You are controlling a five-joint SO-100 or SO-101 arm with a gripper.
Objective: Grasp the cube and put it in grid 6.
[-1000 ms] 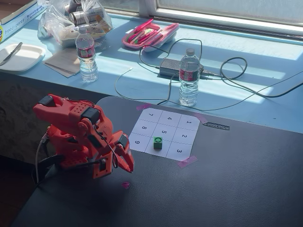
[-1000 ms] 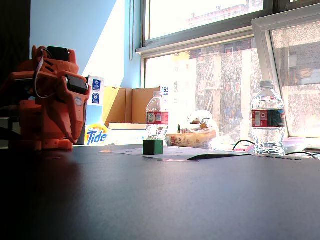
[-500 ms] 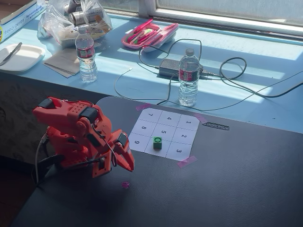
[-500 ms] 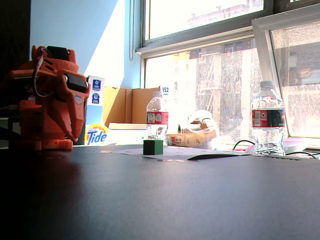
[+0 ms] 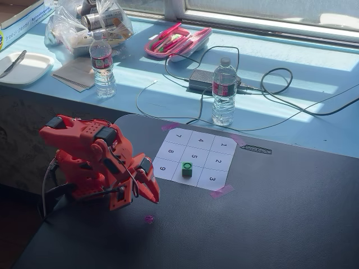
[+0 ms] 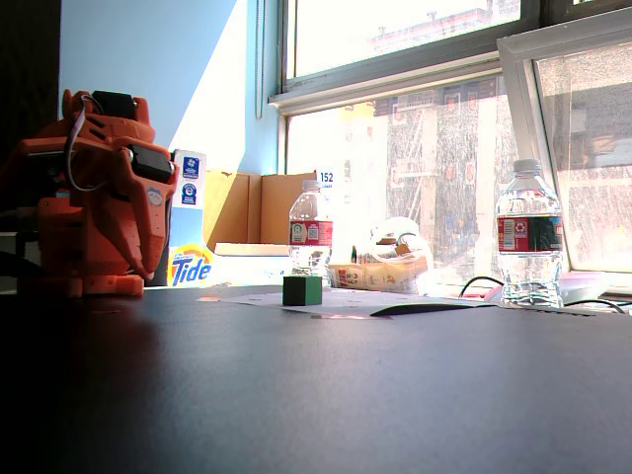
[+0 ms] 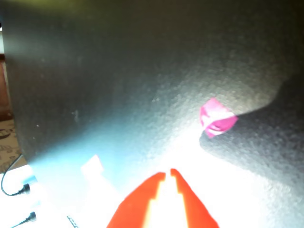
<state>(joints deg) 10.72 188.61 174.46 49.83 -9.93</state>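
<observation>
A small green cube (image 5: 187, 169) sits on the white numbered grid sheet (image 5: 193, 157), on the square below the 5, in the middle of the front row. It also shows in the low fixed view (image 6: 302, 289). My orange arm is folded at the left of the dark table, and its gripper (image 5: 152, 196) hangs well left of the cube, tips near the table. In the wrist view the two orange fingers (image 7: 167, 174) meet at their tips with nothing between them. The cube is out of the wrist view.
A pink tape scrap (image 5: 148, 218) lies on the table near the gripper, also in the wrist view (image 7: 217, 118). Two water bottles (image 5: 223, 92) (image 5: 102, 68), a power brick with cables (image 5: 205, 79), a pink case (image 5: 178, 41) and a bag stand on the blue ledge behind.
</observation>
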